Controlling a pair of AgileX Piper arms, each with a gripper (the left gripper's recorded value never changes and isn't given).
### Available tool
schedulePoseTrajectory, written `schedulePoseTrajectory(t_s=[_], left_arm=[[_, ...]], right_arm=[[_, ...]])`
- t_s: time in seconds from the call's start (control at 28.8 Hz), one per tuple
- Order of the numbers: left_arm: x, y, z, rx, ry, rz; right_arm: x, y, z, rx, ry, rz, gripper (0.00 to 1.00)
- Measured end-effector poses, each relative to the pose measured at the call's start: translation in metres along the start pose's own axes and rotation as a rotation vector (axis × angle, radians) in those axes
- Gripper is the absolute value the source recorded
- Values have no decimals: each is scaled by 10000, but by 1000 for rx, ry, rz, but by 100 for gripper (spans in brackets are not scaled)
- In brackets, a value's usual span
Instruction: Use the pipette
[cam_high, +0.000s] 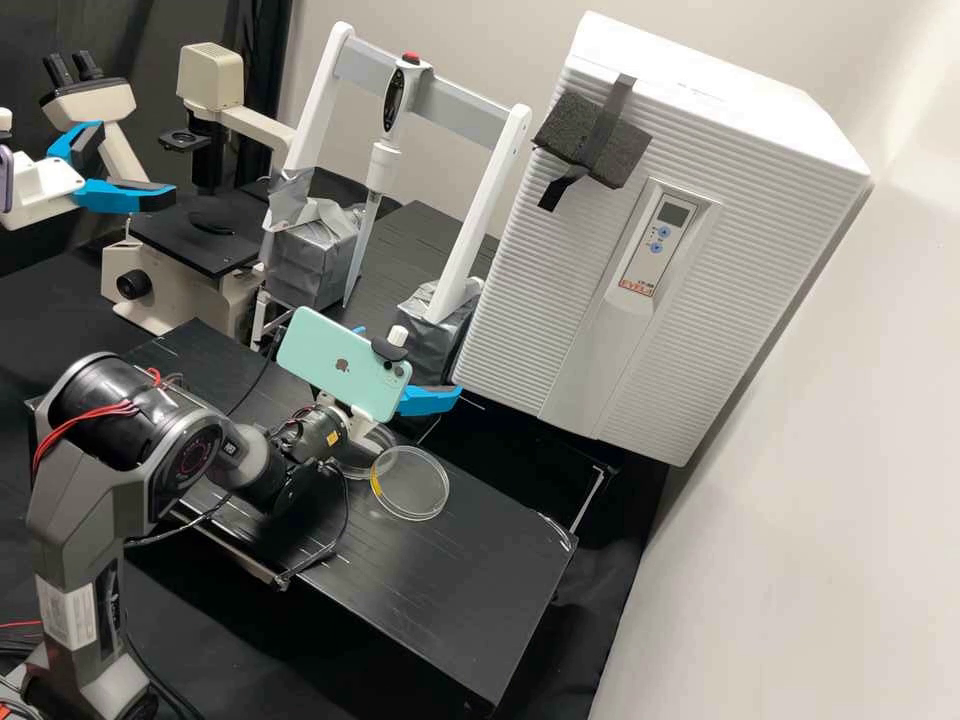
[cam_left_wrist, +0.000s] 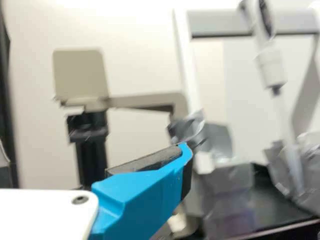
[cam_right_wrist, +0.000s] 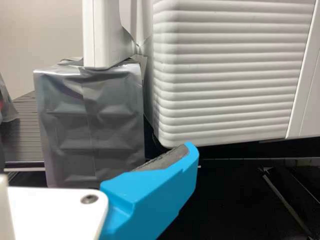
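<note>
where the grey crossbar of the white stand (cam_high: 460, 105) spans the far side of the bench (cam_high: 60, 300), the pipette (cam_high: 383, 120) hangs upright from it. its red button is on top and its long clear tip points down beside the left one of two blocks wrapped in grey tape (cam_high: 310, 255). the stand's white legs are set into these blocks. nothing grips the pipette.

the left gripper (cam_high: 125, 165) hovers at the far left corner, well apart from the pipette and above the stage of a beige microscope (cam_high: 170, 270). its jaws stand open, with a wide gap between the blue fingers (cam_high: 130, 193) and nothing in them. in the left wrist view the pipette shows blurred beyond one bare pad.

the right gripper (cam_high: 415, 375) sits lower, near the middle of the bench, just beside the right taped block (cam_high: 440, 330) and below the pipette's level. a mint-green phone (cam_high: 335, 362) is mounted on its wrist. its jaws are open too: in the right wrist view the black pad of the one blue finger (cam_right_wrist: 155, 192) is bare, facing the block and holding nothing.

on the raised black platform (cam_high: 470, 580) toward the near edge, a clear petri dish (cam_high: 410, 483) with a yellowish rim leans tilted on another dish, close under the right arm's wrist. at the far right corner stands a large white ribbed machine (cam_high: 640, 230) with a piece of black foam (cam_high: 590, 135) strapped to its upper front.
</note>
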Motion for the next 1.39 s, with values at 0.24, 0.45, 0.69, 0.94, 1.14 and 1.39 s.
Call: schedulePoseTrajectory(t_s=[0.24,0.45,0.69,0.94,1.14,1.39], left_arm=[[-63,185,180,-9,-63,57],[-67,192,201,-11,-70,59],[-70,186,206,-8,-71,57],[-71,181,234,-16,-78,56],[-99,140,224,-17,-73,40],[-100,139,220,-21,-68,41]], right_arm=[[0,0,0,0,0,0,100],[0,0,0,0,0,0,100],[-218,246,-277,39,111,62,100],[-410,486,-823,58,320,136,100],[-356,577,-1259,50,407,132,100],[-175,688,-1687,26,425,156,100]])
